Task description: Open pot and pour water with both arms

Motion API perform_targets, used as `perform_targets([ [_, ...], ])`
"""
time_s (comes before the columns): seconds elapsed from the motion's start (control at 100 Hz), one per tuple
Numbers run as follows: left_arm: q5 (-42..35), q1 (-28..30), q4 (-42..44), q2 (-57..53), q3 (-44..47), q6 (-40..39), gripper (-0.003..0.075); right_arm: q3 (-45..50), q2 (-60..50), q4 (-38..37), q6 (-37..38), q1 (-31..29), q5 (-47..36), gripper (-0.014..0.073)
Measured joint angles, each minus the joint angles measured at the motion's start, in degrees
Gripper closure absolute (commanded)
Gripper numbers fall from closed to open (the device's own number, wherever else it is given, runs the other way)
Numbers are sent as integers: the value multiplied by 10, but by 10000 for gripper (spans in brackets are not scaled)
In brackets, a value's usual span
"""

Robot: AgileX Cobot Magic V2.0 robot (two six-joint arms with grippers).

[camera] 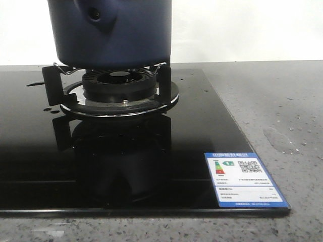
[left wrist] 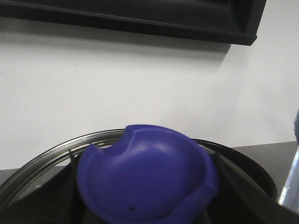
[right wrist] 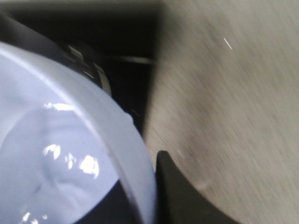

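Observation:
The dark navy pot [camera: 116, 35] stands on the burner's pan supports, its stub handle socket [camera: 95, 15] facing me; its top is cut off by the frame. No gripper shows in the front view. In the left wrist view my left gripper [left wrist: 145, 189] is shut on the blue knob [left wrist: 145, 172] of a lid with a steel rim [left wrist: 51, 151], its dark fingers on either side of the knob. In the right wrist view my right gripper [right wrist: 149, 186] is shut on the rim of a pale blue bowl [right wrist: 56, 154] that holds water. One dark finger [right wrist: 180, 198] lies outside the rim.
The gas burner [camera: 121, 83] sits in a black glass hob [camera: 40, 151] with an energy label [camera: 243, 177] at its front right corner. Grey stone countertop [camera: 282, 116] lies to the right. A white wall and a dark shelf [left wrist: 140, 18] are behind the lid.

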Motion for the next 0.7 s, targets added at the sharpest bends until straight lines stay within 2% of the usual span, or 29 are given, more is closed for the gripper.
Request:
perform_targets([
  [0.14,3,0,0,0,0,0,458,-121,56,-7,16,50,7,633],
  [0.34,12,0,-1,0,0,0,458,-255,143,-69,37,109,12,633],
  [0.53,15,0,-11,0,0,0,458,-307,207,-118,42,152,9,633],
  [0.7,15,0,-13,0,0,0,458,-310,229,-182,43,198,-53,633],
])
